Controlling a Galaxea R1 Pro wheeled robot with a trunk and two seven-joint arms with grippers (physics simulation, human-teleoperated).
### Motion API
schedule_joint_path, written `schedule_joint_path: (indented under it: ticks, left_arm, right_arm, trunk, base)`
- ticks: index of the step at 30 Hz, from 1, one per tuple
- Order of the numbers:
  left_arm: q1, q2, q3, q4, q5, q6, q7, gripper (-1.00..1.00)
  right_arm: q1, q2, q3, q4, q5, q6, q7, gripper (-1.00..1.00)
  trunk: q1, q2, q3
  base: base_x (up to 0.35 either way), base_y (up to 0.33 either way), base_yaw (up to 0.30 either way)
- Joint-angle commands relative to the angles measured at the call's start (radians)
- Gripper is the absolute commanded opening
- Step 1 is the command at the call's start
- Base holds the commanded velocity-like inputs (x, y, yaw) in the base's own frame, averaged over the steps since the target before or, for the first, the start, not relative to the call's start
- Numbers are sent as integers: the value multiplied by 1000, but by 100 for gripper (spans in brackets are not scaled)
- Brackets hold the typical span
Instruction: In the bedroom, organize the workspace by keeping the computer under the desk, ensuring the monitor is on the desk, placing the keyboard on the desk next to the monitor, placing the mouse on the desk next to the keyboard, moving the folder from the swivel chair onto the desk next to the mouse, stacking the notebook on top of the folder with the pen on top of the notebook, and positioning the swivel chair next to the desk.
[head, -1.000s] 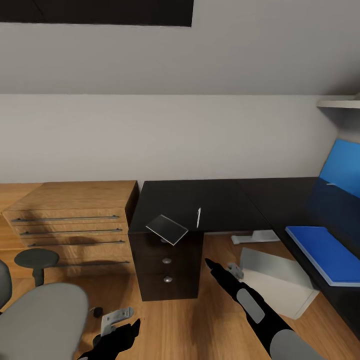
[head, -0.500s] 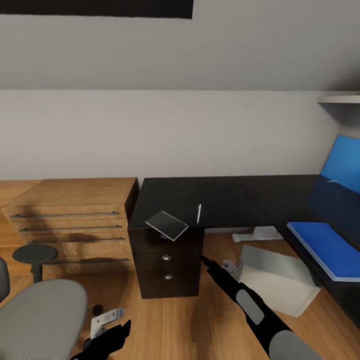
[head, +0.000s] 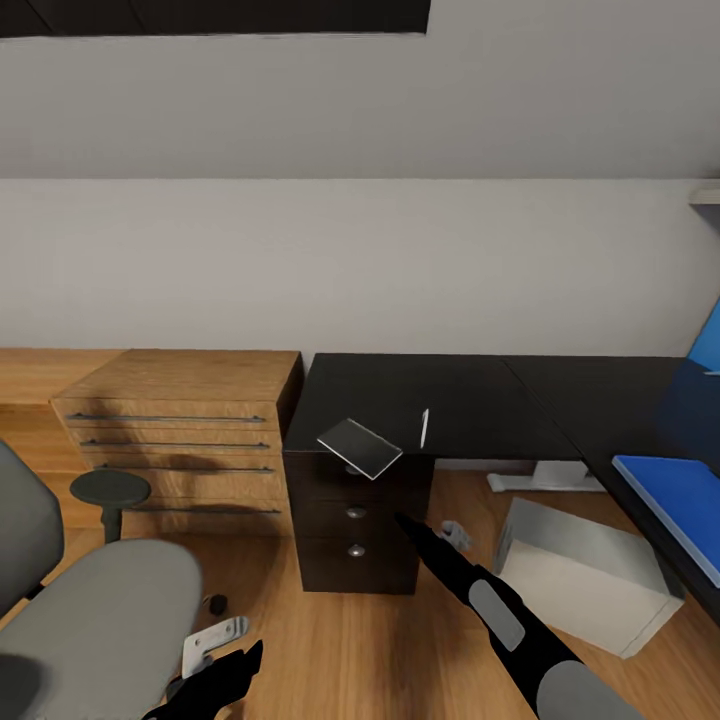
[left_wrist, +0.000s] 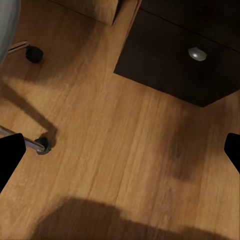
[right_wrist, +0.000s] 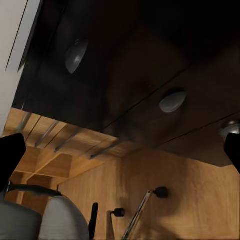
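Room: bedroom with wood floor (head: 340, 650) and a pale wall; a light wooden dresser (head: 180, 430) stands just beside the desk (head: 460, 400).
Desk: black L-shaped top over a dark drawer unit (head: 355, 525) with round silver knobs.
Notebook: thin dark rectangle (head: 359, 447) lying flat at the desk's front corner above the drawers, part of it overhanging the edge.
Pen: slim white stick (head: 424, 428) just beside the notebook, its long axis running front-to-back.
Folder: bright blue (head: 675, 500), on the desk's right wing, well apart from the notebook.
Computer: grey-white tower (head: 585, 575) on the floor under the desk, tilted.
Swivel chair: grey seat (head: 95, 620) near the left arm, its seat bare.
Right gripper: (head: 405, 522) fingers apart, low in front of the drawers — the pen and notebook lie above and just beyond it, so this arm is the nearer.
Left gripper: (head: 235, 668) fingers apart, over bare floor near a chair castor (left_wrist: 34, 53).
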Motion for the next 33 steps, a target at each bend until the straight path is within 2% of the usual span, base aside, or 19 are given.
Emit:
schedule_joint_path:
  ticks: [1, 4, 6, 7, 11, 15, 22, 24, 27, 31, 32, 33]
  left_arm:
    - [0, -1, 0, -2, 11, 4, 7, 100]
    - [0, -1, -1, -1, 10, 3, 5, 100]
    - [0, -1, -1, 0, 9, 2, 4, 100]
    - [0, -1, -2, 0, 9, 2, 4, 100]
    - [0, -1, -3, 6, 9, 2, 4, 100]
    - [0, -1, -8, 15, 8, 3, 6, 100]
    - [0, -1, -10, 17, 8, 2, 11, 100]
    - [0, -1, -11, 17, 8, 2, 11, 100]
    - [0, -1, -11, 17, 8, 2, 11, 100]
    - [0, -1, -11, 17, 8, 2, 11, 100]
    - [0, -1, -11, 17, 8, 2, 11, 100]
    - [0, -1, -11, 17, 8, 2, 10, 100]
  right_arm:
    - [-1, 0, 11, -1, -8, 4, 2, 100]
    - [-1, -1, 50, -5, -9, 4, 18, 100]
    - [-1, -2, 63, -7, -9, 4, 77, 100]
    - [-1, -2, 69, -7, -8, 4, 141, 100]
    - [-1, -4, 74, -8, -8, 5, 228, 100]
    - [-1, -7, 74, -8, -8, 4, 245, 100]
    - [-1, -8, 68, -3, -14, 16, 248, 100]
    - [-1, -1, 68, 0, -23, 21, 246, 100]
    - [-1, 3, 67, 2, -103, 23, 230, 100]
    - [-1, 2, 67, 4, -249, 37, 183, 100]
    - [-1, 2, 68, 4, -277, 52, 170, 100]
    - [-1, 2, 67, 4, -309, 100, 149, 100]
  trunk:
    - [0, 0, -1]
    - [0, 0, -1]
    - [0, 0, -1]
    - [0, 0, -1]
    - [0, 0, -1]
    - [0, 0, -1]
    - [-27, 49, 21]
    - [-35, 63, 27]
    - [-46, 84, 37]
    - [-61, 112, 49]
    - [-65, 119, 53]
    - [-65, 119, 53]
  base:
    - [0, 0, 29]
    - [0, 0, 16]
    - [53, 0, 5]
    - [189, 0, 2]
    - [217, 0, 1]
    - [57, 0, 0]
    - [2, 0, 0]
    - [0, 0, 0]
    - [0, 0, 0]
    - [0, 0, 0]
    - [0, 0, 0]
    - [0, 0, 0]
